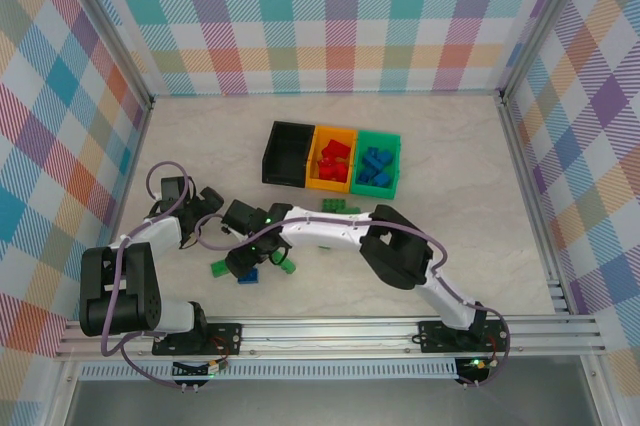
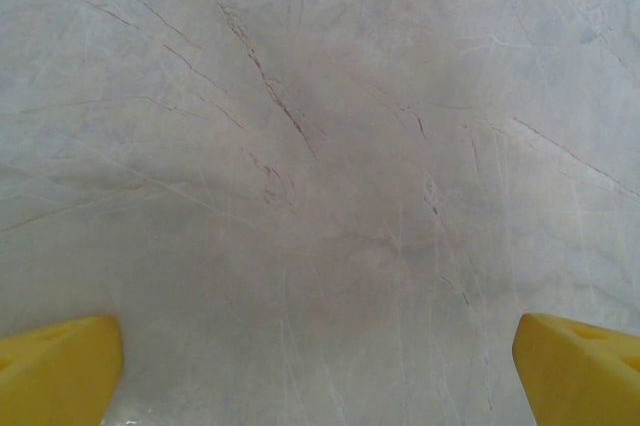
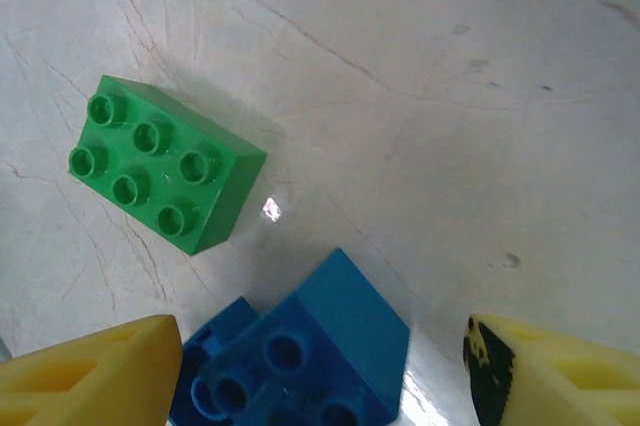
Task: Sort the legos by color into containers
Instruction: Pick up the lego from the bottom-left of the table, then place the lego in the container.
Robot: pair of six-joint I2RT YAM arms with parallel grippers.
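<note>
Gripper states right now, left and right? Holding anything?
Left gripper: open, empty.
Right gripper: open, fingers either side of a blue brick, not clamped on it.

Three containers in the row: one black bin (image 1: 290, 151), one orange bin (image 1: 335, 130), one green bin (image 1: 380, 134). Red bricks (image 1: 335, 158) fill the orange one, a heap of roughly five or six, too jumbled for an exact count. Blue bricks (image 1: 376, 166) in the green one, about the same number, same trouble. Black bin: zero. Out on the table, green bricks (image 1: 340, 206) in four spots, and the spot nearest the bins may be two pressed together. Up close, one green brick (image 3: 165, 161) carrying six studs, and beside it what look like two loose blue bricks (image 3: 320, 346) huddled together.
</note>
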